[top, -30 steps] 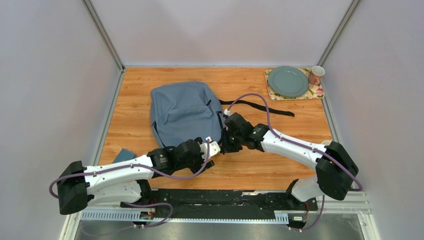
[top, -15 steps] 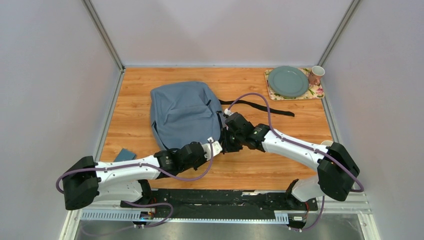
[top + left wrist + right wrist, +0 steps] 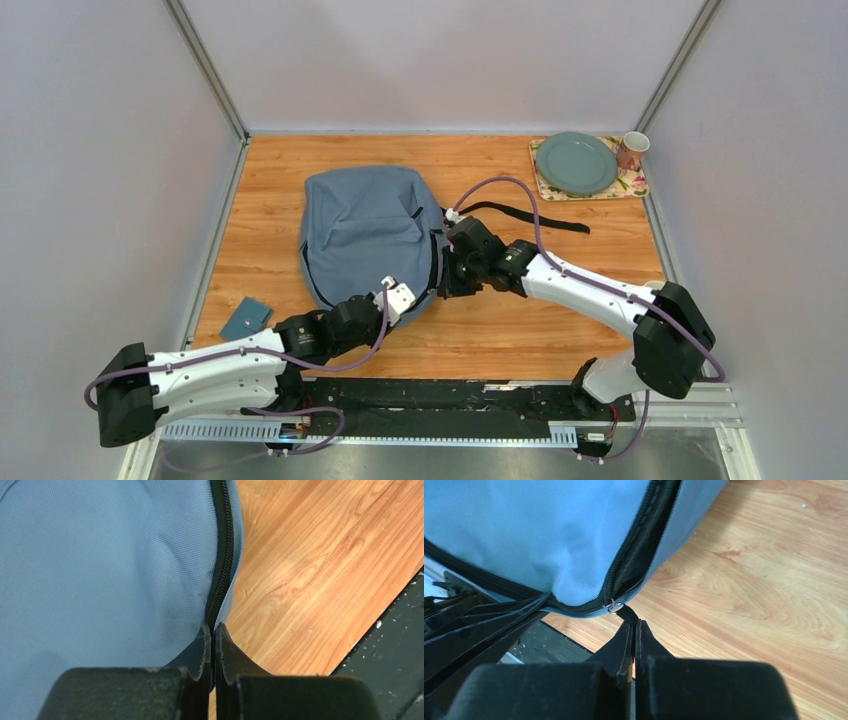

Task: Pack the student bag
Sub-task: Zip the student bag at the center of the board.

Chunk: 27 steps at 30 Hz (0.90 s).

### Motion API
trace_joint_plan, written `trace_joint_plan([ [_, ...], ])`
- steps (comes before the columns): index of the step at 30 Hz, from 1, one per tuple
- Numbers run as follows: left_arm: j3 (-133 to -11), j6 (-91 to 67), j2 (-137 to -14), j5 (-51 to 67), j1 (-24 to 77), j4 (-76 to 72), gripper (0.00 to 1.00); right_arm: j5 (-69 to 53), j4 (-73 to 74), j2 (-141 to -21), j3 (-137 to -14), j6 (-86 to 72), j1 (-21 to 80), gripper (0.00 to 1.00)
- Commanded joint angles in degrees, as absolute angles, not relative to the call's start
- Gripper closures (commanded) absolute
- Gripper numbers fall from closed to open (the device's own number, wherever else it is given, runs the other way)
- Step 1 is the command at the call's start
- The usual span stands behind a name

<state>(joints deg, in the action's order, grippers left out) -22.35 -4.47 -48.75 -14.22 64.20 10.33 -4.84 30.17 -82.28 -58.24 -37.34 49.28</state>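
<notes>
The student bag (image 3: 365,230), a large grey-blue backpack, lies flat in the middle of the wooden table. My left gripper (image 3: 213,628) is shut on the bag's near edge, right at the dark zip (image 3: 222,555). In the top view the left gripper (image 3: 418,302) sits at the bag's near right corner. My right gripper (image 3: 634,624) is shut on the black zip pull tab (image 3: 626,614), which hangs from a small metal ring (image 3: 614,607). The zip (image 3: 634,555) gapes slightly above it. The right gripper (image 3: 448,288) is just right of the left one.
A black strap (image 3: 520,212) trails from the bag to the right. At the back right, a green plate (image 3: 576,163) rests on a floral mat (image 3: 637,186), with a mug (image 3: 631,150) beside it. A small blue book (image 3: 245,318) lies near left. A black rail (image 3: 450,395) runs along the near edge.
My left gripper went from open to shut on the bag's near edge, and the left arm drew back to the left. The bag's near corner shifted slightly. The right gripper stayed shut.
</notes>
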Motion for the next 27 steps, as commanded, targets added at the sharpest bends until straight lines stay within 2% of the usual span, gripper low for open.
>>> trace_joint_plan([
  [1, -20.92, -10.97, -46.32, -13.7, 64.25, 19.86, 1.0, -0.27, 31.9, -82.44, -60.56, -35.33, 47.55, 1.0],
  [14, -23.12, -18.72, -43.16, -18.46, 64.25, 31.03, 1.0, 0.97, 30.24, -80.25, -55.72, -37.09, 46.67, 1.0],
  [15, -23.03, -18.72, -41.68, -18.37, 64.25, 30.24, 0.81, 0.88, 29.89, -80.16, -55.64, -37.35, 46.76, 1.0],
  [17, -23.29, -18.72, -40.17, -17.58, 64.16, 29.19, 0.67, -2.35, 28.83, -79.98, -54.94, -37.79, 46.84, 1.0],
  [18, -23.47, -18.72, -38.69, -17.4, 64.25, 27.87, 0.51, -3.24, 28.13, -79.81, -54.58, -38.4, 46.85, 1.0],
  [21, -24.87, -17.93, -36.75, -16.09, 64.25, 24.02, 0.38, -5.62, 26.11, -78.93, -52.65, -39.46, 46.85, 1.0],
  [27, -29.0, -14.24, -40.32, -11.34, 64.25, 16.01, 0.35, -6.85, 24.96, -77.61, -50.54, -40.17, 46.93, 1.0],
])
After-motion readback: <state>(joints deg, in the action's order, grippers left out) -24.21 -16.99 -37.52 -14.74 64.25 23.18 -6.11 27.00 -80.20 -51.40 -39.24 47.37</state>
